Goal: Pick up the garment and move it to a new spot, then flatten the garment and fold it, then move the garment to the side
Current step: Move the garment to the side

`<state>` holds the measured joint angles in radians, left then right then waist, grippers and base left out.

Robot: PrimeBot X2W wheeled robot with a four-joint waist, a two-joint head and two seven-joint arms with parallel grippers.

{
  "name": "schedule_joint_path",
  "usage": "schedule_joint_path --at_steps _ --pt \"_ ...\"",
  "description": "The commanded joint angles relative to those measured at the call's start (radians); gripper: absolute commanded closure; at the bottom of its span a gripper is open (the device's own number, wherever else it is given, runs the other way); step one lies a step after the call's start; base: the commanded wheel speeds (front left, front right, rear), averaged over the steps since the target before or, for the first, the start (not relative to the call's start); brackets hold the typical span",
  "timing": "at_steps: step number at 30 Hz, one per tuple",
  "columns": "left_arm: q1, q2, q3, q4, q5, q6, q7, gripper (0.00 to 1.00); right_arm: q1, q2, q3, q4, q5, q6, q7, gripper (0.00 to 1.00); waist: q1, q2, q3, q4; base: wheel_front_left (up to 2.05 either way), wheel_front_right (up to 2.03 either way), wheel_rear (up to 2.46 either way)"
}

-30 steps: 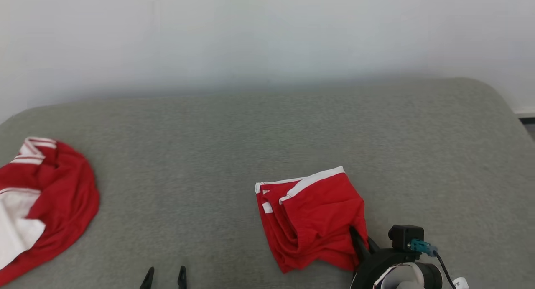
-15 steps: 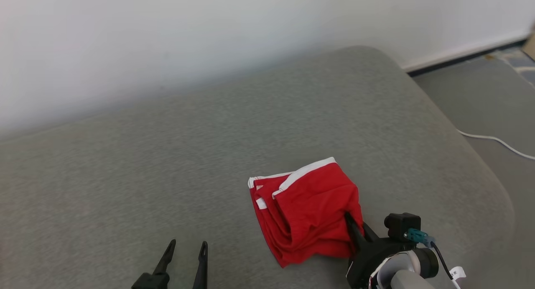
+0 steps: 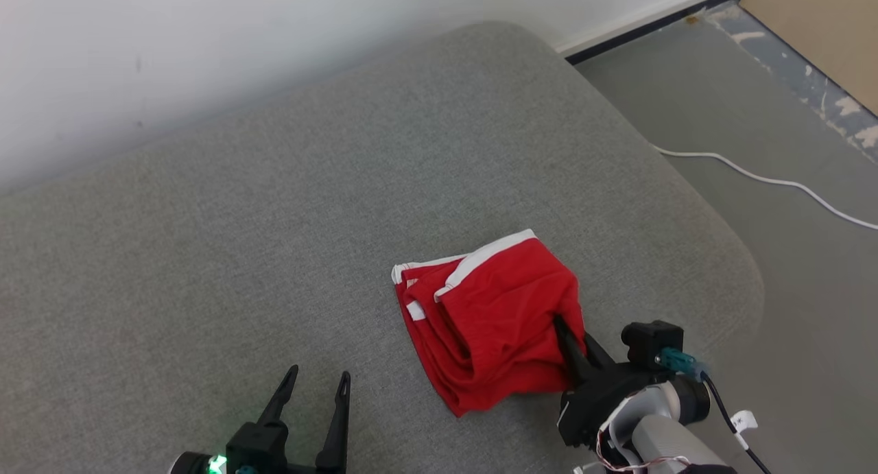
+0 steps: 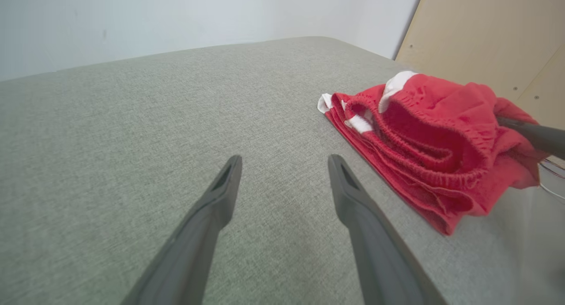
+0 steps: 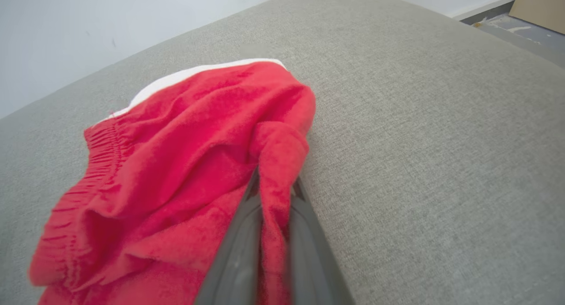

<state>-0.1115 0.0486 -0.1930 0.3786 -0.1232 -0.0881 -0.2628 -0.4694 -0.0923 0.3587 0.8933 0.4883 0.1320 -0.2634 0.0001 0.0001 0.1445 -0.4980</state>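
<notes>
Bright, even light; faint shadows; wide-angle distortion.

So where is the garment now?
In the head view, the red garment lies on the grey cushion, right of centre, one edge pinched by the right tool.

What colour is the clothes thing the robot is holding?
The garment is bright red with white trim on its edges, clearest in the head view.

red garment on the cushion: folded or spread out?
Folded, loosely: the red garment lies in stacked layers on the grey cushion, white-trimmed edges bunched together. The right gripper is shut on one corner.
</notes>
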Motion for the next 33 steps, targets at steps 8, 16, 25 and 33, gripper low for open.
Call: schedule_joint_path --at_steps 8,16,25,33 --pt "-0.042 0.013 0.016 -0.001 0.056 -0.016 -0.003 0.0 -0.099 -0.038 -0.009 -0.005 -0.037 -0.003 -0.001 1.0 -0.0001 -0.0001 0.108 0.097 0.0 0.0 0.0" --pt "-0.093 0.044 0.01 -0.02 0.092 -0.029 -0.003 0.0 -0.283 -0.134 -0.116 0.056 -0.091 -0.003 -0.001 1.0 -0.0001 -0.0001 0.213 0.25 0.0 0.0 0.0" --pt "-0.097 0.073 0.019 -0.034 0.107 -0.028 -0.002 0.0 -0.39 -0.273 -0.345 0.159 -0.2 -0.003 -0.001 1.0 -0.0001 -0.0001 0.25 0.308 0.0 0.0 0.0" --pt "-0.097 0.093 0.009 -0.028 0.12 -0.021 0.002 0.0 -0.408 -0.375 -0.555 0.248 -0.377 -0.003 -0.001 1.0 -0.0001 -0.0001 0.252 0.317 0.0 0.0 0.0"
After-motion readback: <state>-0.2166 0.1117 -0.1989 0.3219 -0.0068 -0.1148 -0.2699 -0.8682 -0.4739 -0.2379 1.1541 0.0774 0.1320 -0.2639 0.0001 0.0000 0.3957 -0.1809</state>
